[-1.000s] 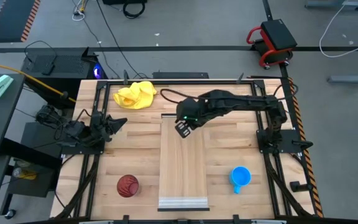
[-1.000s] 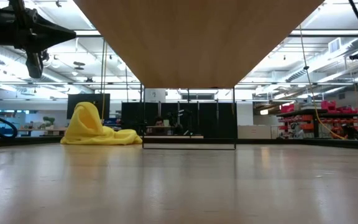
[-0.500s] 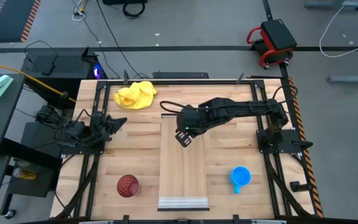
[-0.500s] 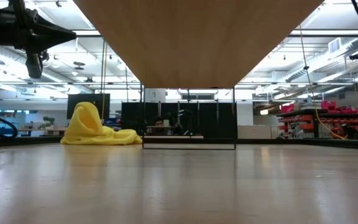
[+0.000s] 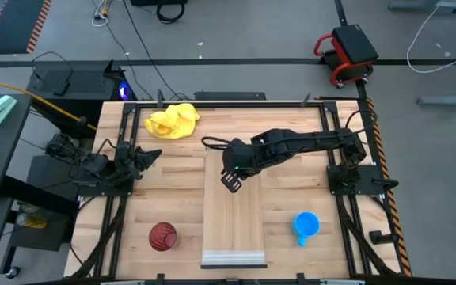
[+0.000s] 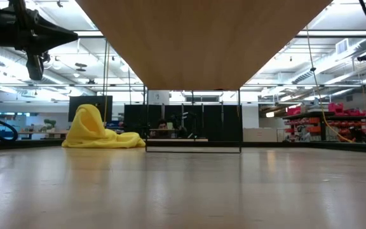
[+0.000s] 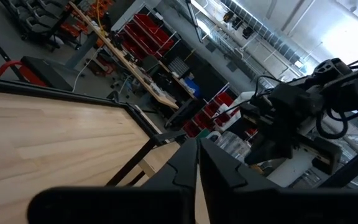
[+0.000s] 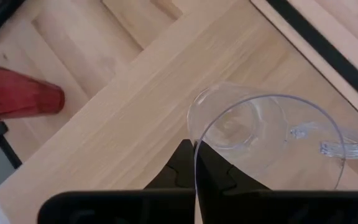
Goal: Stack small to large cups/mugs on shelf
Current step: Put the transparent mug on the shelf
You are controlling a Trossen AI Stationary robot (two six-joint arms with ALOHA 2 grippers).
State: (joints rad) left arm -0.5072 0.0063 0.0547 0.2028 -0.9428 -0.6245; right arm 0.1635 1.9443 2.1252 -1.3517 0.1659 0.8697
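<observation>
My right gripper (image 5: 229, 180) reaches from the table's right side over the far half of the light-wood shelf (image 5: 233, 226) and is shut on the small clear glass mug (image 8: 263, 140). The mug's handle (image 8: 347, 147) points away from the fingers. The dark red ribbed cup (image 5: 163, 236) stands on the tabletop left of the shelf, near the front edge, and also appears in the right wrist view (image 8: 17, 99). The blue mug (image 5: 305, 225) stands right of the shelf. My left gripper (image 5: 150, 156) waits at the table's left side, shut (image 7: 197, 165). My right gripper pinches the glass mug's wall at the rim (image 8: 196, 148), on the side away from the handle, coming slanting down from above. The mug sits tilted, mouth toward the wrist, over the shelf top. Whether its base touches the shelf, I cannot tell.
A crumpled yellow cloth (image 5: 172, 120) lies at the table's far left. In the low view the shelf's underside (image 6: 202, 38) spans overhead, with the cloth (image 6: 100, 130) beyond. Bare shelf surface runs from the gripper toward the pale lip (image 5: 233, 257).
My right gripper has moved toward the table's near edge and a little left along the shelf, carrying the glass mug with it. The left arm, red cup and blue mug have kept still.
</observation>
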